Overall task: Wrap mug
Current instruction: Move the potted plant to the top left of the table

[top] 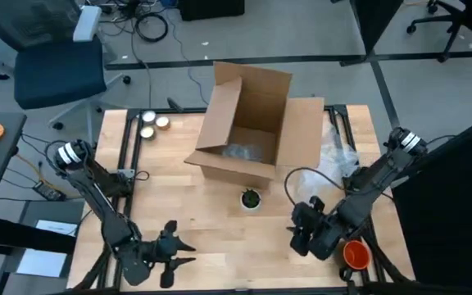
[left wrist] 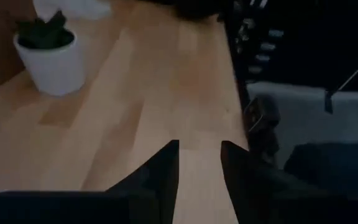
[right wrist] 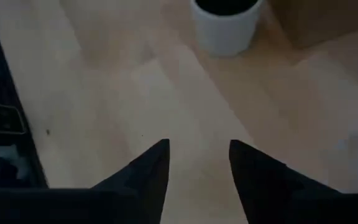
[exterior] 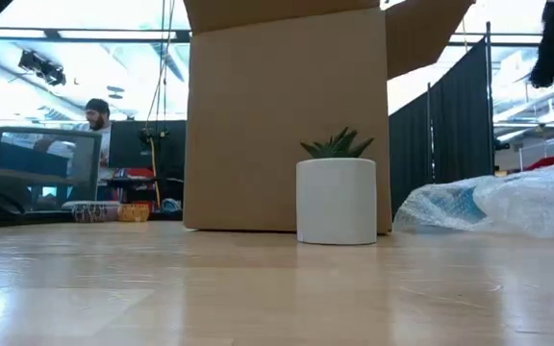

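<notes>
Orange mug (top: 356, 254) just beside right claw (top: 300, 238) | claw empty, parted

Even overhead light in the high view, soft shadows on the counter (top: 220, 221), blown-out bright ceiling across the top of the low view, near wood blurred, both wrist views dim and soft, dark corners, white pot (left wrist: 50, 62) slightly out of focus

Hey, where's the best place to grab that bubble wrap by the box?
Probably the loose crumpled edge of the bubble wrap facing the table's front. It lies flat right of the cardboard box, so the right gripper, now open nearby, could come from above and pinch a raised fold.
</notes>
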`<state>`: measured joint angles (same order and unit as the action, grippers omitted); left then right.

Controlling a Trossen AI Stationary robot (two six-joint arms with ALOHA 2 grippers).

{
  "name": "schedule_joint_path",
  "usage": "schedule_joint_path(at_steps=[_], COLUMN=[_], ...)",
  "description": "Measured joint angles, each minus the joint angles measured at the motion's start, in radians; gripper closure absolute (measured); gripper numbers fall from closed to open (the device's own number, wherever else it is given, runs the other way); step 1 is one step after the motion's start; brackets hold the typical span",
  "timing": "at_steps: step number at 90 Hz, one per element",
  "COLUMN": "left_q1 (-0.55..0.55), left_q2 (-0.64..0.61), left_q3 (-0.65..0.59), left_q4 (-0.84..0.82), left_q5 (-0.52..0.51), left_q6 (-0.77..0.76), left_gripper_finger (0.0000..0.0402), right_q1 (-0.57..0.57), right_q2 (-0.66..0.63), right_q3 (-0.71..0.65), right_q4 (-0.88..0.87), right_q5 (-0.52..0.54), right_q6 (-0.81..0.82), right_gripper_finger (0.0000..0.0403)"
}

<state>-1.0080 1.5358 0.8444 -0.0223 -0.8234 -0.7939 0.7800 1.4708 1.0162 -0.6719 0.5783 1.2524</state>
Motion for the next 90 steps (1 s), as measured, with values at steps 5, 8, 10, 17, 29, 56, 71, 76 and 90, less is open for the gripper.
schedule_joint_path(at_steps=[5, 8, 10, 17, 29, 56, 71, 76, 90], left_q1=[0.000, 0.000, 0.002, 0.006, 0.018, 0.063, 0.078, 0.080, 0.080], left_q2=[0.024, 0.040, 0.050, 0.079, 0.111, 0.109, 0.112, 0.114, 0.115], left_q3=[0.000, 0.000, 0.000, 0.000, 0.000, 0.000, 0.000, 0.000, 0.000], left_q4=[0.004, 0.002, 0.001, -0.001, -0.022, -0.028, -0.028, -0.029, -0.027], left_q5=[0.000, 0.000, 0.000, 0.000, 0.000, -0.002, -0.002, -0.002, -0.002], left_q6=[-0.008, -0.017, -0.019, -0.021, -0.027, -0.024, -0.023, -0.023, -0.023], left_gripper_finger=[0.0296, 0.0296, 0.0296, 0.0296, 0.0296, 0.0296, 0.0296, 0.0296, 0.0296], right_q1=[-0.014, -0.027, -0.038, -0.079, -0.155, -0.256, -0.258, -0.258, -0.284], right_q2=[0.000, 0.000, 0.000, 0.000, 0.000, 0.006, 0.133, 0.203, 0.308], right_q3=[-0.064, -0.101, -0.126, -0.201, -0.303, -0.334, -0.306, -0.263, -0.078], right_q4=[0.087, 0.123, 0.141, 0.230, 0.463, 0.636, 0.700, 0.688, 0.454], right_q5=[0.022, 0.029, 0.033, 0.048, 0.054, 0.080, 0.076, 0.051, 0.040], right_q6=[-0.002, -0.002, 0.000, 0.028, -0.016, -0.270, -0.296, -0.310, -0.335], right_gripper_finger=[0.0272, 0.0276, 0.0277, 0.0285, 0.0305, 0.0390, 0.0401, 0.0402, 0.0402])
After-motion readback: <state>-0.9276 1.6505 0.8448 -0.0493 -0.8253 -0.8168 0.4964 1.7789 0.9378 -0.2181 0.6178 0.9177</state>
